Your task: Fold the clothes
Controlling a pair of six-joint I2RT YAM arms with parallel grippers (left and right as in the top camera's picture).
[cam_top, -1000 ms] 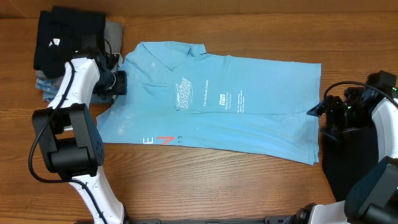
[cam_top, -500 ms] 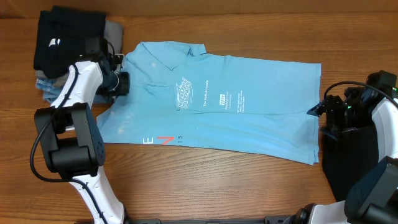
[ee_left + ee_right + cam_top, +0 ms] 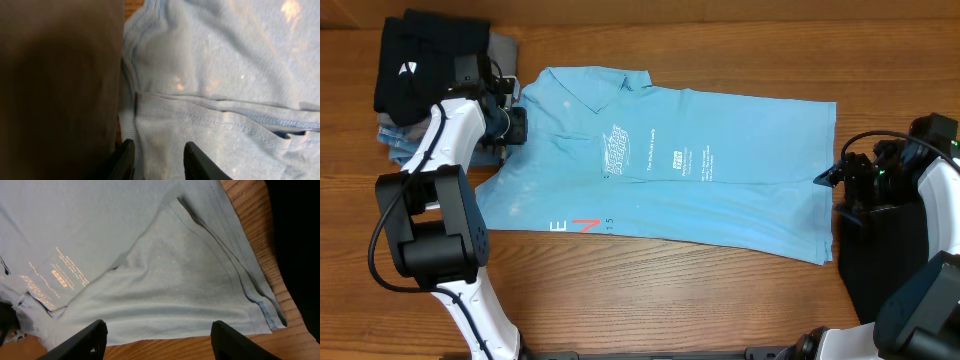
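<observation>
Black garment [image 3: 425, 55] heaped at the far left of the wooden bench [image 3: 670, 310]. Just beside it, left fingers [image 3: 514, 129] at the collar-end edge of the sky-blue T-shirt [image 3: 720, 200], set narrow astride a seamed fold of it; pinched or merely straddling, impossible to tell. Shirt spread flat mid-bench, long axis left to right, collar end left, hem right. Right fingers [image 3: 823, 179] spread wide, holding nothing, poised over the middle of the hem at the far right. Each arm nearest its own end of the shirt; next move probably a fold across that long axis.
</observation>
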